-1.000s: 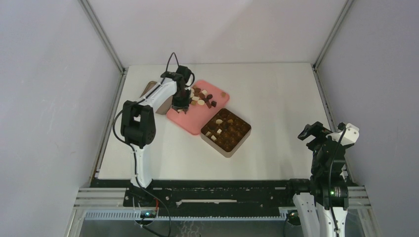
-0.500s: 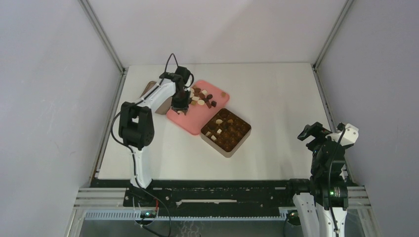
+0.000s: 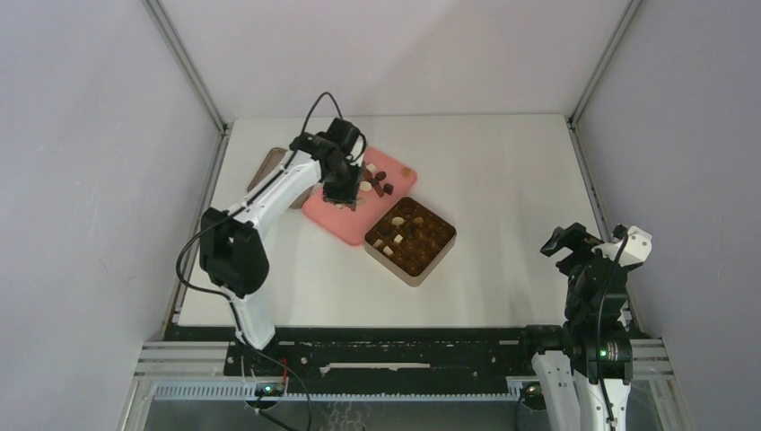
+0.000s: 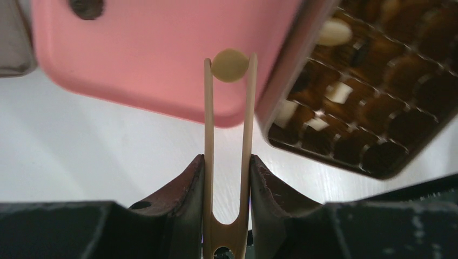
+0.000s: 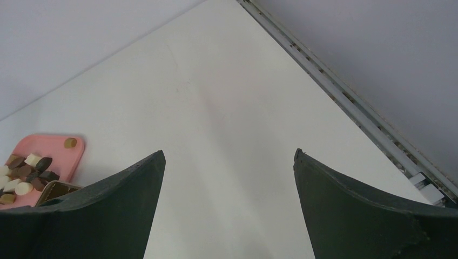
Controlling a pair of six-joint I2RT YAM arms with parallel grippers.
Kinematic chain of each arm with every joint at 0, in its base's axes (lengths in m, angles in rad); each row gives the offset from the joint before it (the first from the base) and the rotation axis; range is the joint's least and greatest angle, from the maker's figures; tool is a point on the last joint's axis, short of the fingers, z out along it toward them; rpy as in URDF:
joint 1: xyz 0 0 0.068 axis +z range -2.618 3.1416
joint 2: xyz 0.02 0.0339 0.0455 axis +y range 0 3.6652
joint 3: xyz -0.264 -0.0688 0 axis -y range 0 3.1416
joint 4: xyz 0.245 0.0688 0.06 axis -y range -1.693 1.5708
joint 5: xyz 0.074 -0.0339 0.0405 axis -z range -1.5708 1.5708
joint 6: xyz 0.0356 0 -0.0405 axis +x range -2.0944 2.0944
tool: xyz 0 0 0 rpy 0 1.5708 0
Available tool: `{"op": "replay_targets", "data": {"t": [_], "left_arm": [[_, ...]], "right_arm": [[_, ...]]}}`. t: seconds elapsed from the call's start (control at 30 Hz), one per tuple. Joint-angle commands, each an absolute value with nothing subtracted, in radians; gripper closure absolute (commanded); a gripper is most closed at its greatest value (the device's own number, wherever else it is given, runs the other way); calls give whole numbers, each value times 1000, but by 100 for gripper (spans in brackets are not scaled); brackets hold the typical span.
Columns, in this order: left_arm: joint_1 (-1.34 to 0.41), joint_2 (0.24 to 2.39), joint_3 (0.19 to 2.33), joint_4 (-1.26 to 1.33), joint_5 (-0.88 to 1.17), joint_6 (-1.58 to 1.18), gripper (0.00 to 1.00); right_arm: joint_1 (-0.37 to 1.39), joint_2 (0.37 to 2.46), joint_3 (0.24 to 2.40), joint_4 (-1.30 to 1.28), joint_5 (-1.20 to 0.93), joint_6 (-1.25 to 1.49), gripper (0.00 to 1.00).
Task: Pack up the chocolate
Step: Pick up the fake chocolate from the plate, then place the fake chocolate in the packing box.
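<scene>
One cream chocolate (image 4: 230,65) is pinched in the tongs (image 4: 208,135), gripped by the left gripper (image 4: 227,159); the tin (image 4: 289,67) is seen at its 3 o'clock, wrist view.

The pink tray (image 3: 330,218) and the gridded tin (image 3: 388,262) are sitting tight together left of the bench's (image 3: 520,197) middle, leaving no passage between. The left arm (image 3: 278,189) is stretching over the tray. Right of the tin, bare bench is lying open up to the right claw (image 5: 228,152).
</scene>
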State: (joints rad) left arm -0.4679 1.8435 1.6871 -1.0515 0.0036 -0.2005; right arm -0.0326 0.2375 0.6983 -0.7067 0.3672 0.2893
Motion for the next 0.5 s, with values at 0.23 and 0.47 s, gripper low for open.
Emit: {"op": "replay_targets", "data": {"t": [0.23, 0.47], "left_arm": [[-706, 1808, 1806, -1081, 79, -193, 78], [-797, 1904, 1930, -1071, 57, -208, 78]], "right_arm": [[-26, 224, 699, -667, 365, 270, 3], [-21, 225, 699, -670, 364, 270, 3]]}}
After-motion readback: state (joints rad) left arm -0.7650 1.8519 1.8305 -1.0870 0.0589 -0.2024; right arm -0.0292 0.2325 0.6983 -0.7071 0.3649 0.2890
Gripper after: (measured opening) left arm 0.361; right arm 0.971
